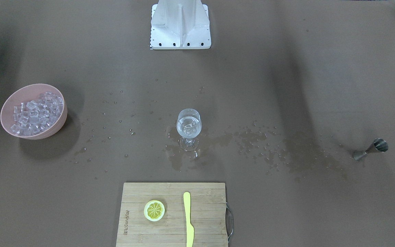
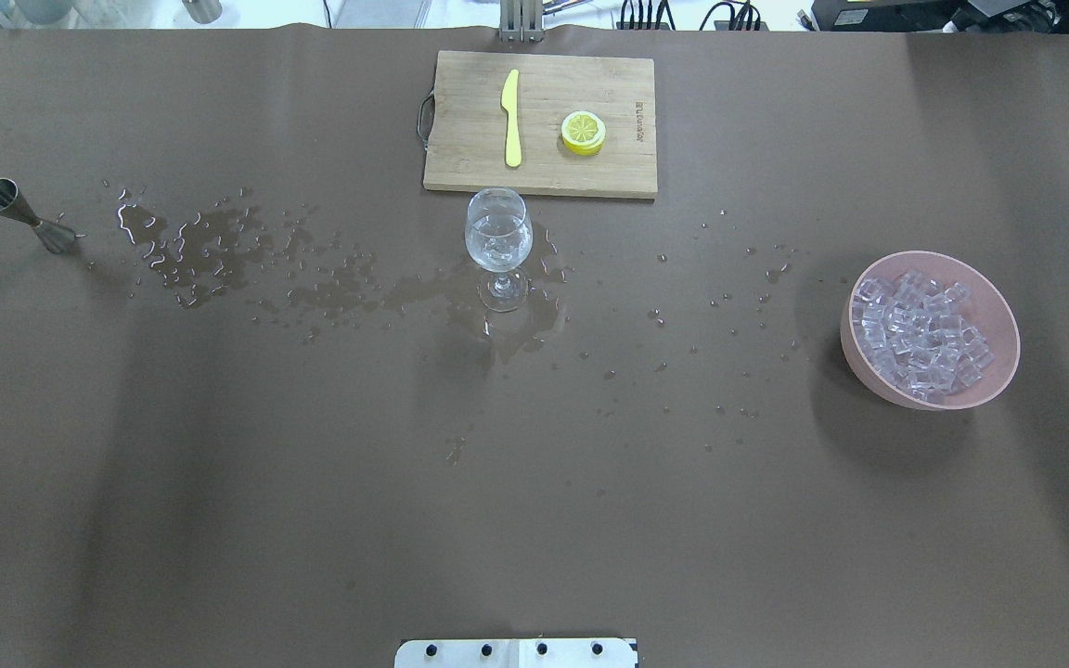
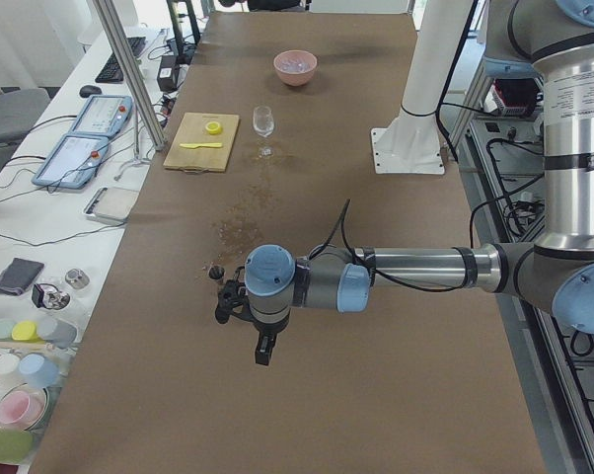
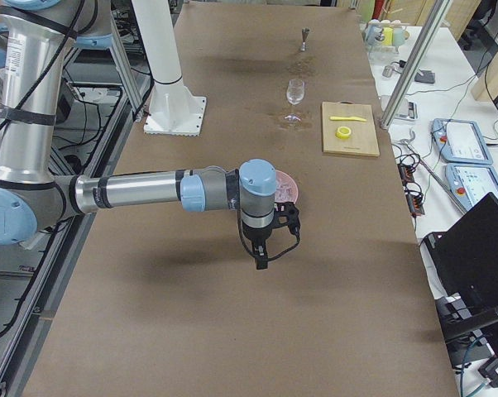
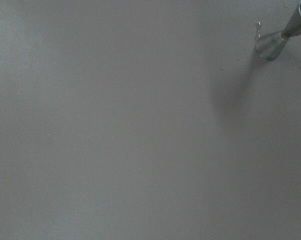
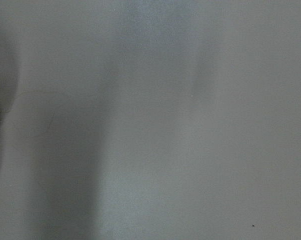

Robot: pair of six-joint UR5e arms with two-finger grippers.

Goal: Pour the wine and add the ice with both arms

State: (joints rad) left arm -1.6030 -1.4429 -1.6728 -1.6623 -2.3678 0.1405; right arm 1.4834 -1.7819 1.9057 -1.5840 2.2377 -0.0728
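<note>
- Brown table [image 2: 219,510], bare over most of its width, wet in a band across the middle.
- Left arm [image 3: 415,269], stretched out level and low over the table's left end. Left gripper [image 3: 261,355] hanging point-down above the surface near the jigger, touching nothing. Seen from the side only, so impossible to tell whether the fingers are apart or together.
- Right arm [image 4: 133,192], likewise stretched level over the right end. Right gripper [image 4: 261,260] hanging above bare table just beside the bowl. Again no telling how the fingers stand.
- White base block [image 1: 180,34], at the robot's edge, centred.
- Wooden cutting board [image 2: 581,83], at the far edge from the robot, just behind the glass.
- Pink bowl [image 2: 855,348], well to the robot's right of the glass, heaped with ice [image 2: 924,339].
- Spilled drops and patches [image 2: 210,246], strung from the jigger to the glass foot, thinner on toward the bowl.
- Stemmed glass [image 2: 498,237], upright at mid-table in a wet patch, holding a little wine [image 1: 189,127] with what look like a few clear cubes in it.
- Metal jigger [image 2: 22,215], standing upright near the table's left end, well apart from the glass; caught at the top right corner of the left wrist view.
- Yellow knife [image 2: 511,116], flat on the board, apart from the lemon.
- Lemon slice [image 2: 583,132], flat on the board.
</note>
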